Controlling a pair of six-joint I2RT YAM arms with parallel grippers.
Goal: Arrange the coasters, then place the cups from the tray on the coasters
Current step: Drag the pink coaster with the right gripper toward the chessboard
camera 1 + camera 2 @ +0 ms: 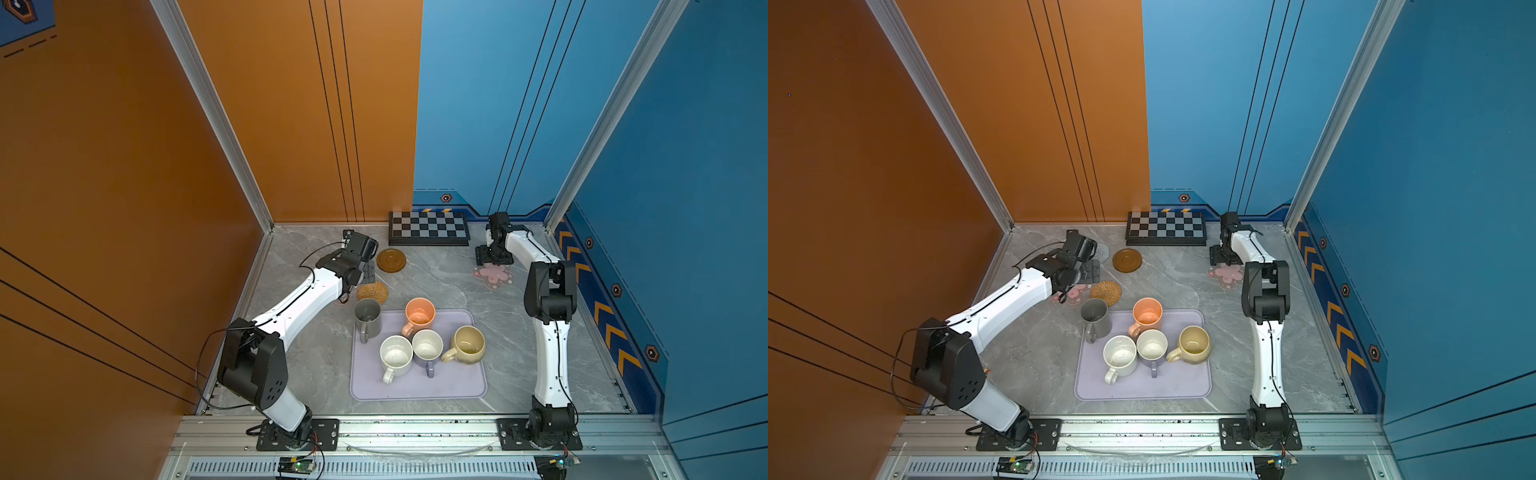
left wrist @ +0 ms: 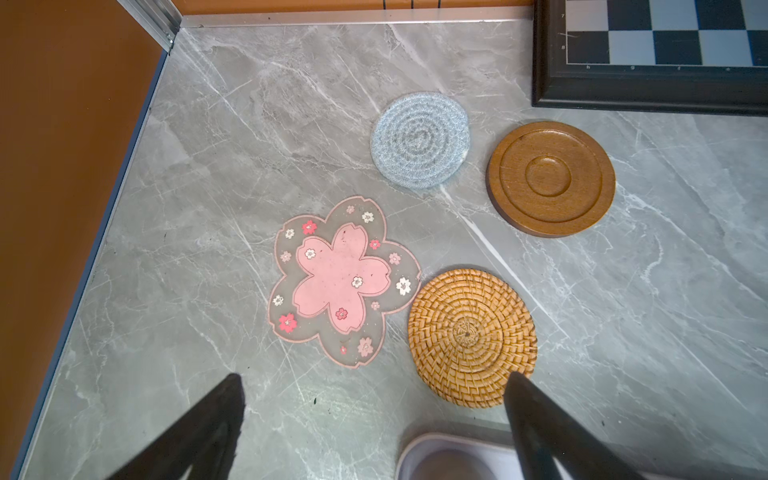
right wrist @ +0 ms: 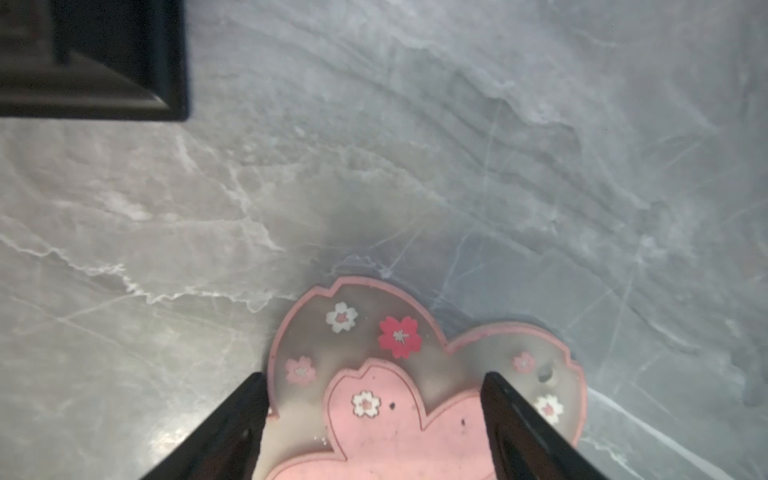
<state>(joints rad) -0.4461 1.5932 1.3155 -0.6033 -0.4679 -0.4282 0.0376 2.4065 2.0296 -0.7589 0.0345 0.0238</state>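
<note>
The pink flower-shaped coaster (image 1: 494,277) lies flat near the table's (image 1: 436,282) far right corner. The right gripper (image 3: 374,376) spreads its fingers (image 3: 232,424) wide astride one petal. The left gripper (image 2: 376,376) gapes wide and is empty.

Bright even light; right wrist view blurred, dark shadow at flower coaster (image 3: 395,424).

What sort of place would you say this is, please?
Most likely a robot test cell, not a home: two arms are bolted to an aluminium rail, orange and blue panels wall in a marble-look tabletop, and mugs on a tray look staged.
</note>
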